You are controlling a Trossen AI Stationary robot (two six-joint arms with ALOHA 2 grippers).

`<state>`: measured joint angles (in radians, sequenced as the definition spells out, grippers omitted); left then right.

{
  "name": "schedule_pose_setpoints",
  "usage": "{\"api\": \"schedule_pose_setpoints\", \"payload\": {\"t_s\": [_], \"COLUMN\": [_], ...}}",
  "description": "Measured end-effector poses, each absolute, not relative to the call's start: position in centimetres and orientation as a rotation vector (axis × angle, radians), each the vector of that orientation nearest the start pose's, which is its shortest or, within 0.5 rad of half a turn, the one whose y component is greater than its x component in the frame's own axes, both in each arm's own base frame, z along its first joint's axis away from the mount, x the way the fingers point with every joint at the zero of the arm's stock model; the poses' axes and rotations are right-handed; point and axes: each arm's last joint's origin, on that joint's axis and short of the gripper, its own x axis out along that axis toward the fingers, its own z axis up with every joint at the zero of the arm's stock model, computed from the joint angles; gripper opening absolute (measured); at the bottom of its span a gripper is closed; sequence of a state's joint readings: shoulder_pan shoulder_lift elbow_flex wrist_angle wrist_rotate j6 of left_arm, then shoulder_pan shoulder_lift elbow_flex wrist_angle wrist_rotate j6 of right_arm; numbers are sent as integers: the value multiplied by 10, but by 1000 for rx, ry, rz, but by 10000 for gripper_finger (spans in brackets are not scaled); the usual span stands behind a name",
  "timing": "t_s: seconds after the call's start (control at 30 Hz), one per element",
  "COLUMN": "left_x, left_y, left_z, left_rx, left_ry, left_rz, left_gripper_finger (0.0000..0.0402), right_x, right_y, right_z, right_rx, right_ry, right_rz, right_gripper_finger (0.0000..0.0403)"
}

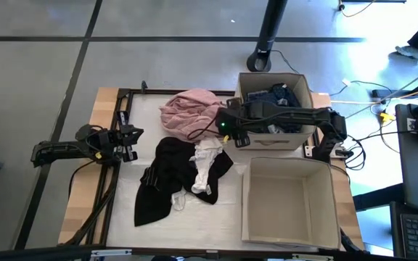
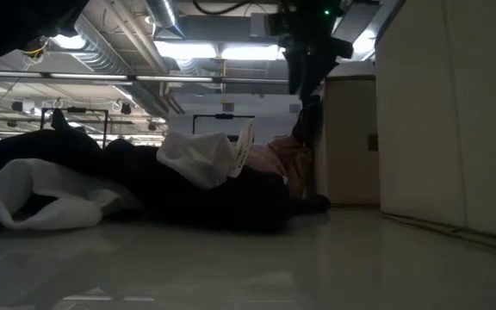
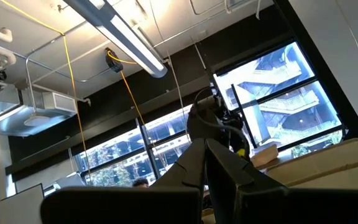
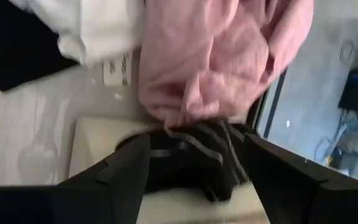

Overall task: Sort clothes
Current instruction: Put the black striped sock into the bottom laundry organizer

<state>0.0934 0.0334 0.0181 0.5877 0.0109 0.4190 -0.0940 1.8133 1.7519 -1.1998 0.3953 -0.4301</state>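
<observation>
The clothes lie in a loose heap on the middle of the counter (image 1: 115, 101). A pink piece (image 1: 189, 112) sits at the far side, touching the near-left corner of a cardboard box (image 1: 305, 93) that holds a blue-white plaid shirt (image 1: 276, 98) and dark fabric. Nearer the camera side, black pieces (image 1: 162, 177) spread out, with a white piece (image 1: 207, 161) lying across them and a small white sock (image 1: 178, 201) at their lower edge. A second, empty cardboard box (image 1: 252, 199) stands to the right of the heap, just in front of the first.

The right gripper (image 4: 194, 165) hangs over the first box's left rim, beside the pink piece. Its jaws stand wide, with a dark garment with grey stripes (image 4: 194, 152) lying between them on the box edge; whether they grip it cannot be told.

The left gripper (image 1: 130, 141) waits at the left edge of the counter, apart from the clothes. Its jaws look closed together and hold nothing.
</observation>
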Motion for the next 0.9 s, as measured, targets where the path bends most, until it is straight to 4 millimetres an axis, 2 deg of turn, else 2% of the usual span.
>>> {"api": "schedule_pose_setpoints", "payload": {"t_s": [0.33,0.43,0.67,0.9], "left_x": [83,83,83,83], "left_y": [7,7,7,7], "left_z": [221,221,221,221], "left_rx": [437,437,438,438], "left_ry": [-548,-548,-548,-548], "left_rz": [199,199,199,199], "left_gripper_finger": [5,5,5,5], "right_x": [353,353,349,349], "right_y": [-50,-54,-67,-67], "right_z": [311,310,304,304], "right_rx": [-463,-433,-386,-413], "right_ry": [1396,1398,1460,1464], "right_rz": [-227,-249,-280,-261], "right_gripper_finger": [258,243,146,35]}}
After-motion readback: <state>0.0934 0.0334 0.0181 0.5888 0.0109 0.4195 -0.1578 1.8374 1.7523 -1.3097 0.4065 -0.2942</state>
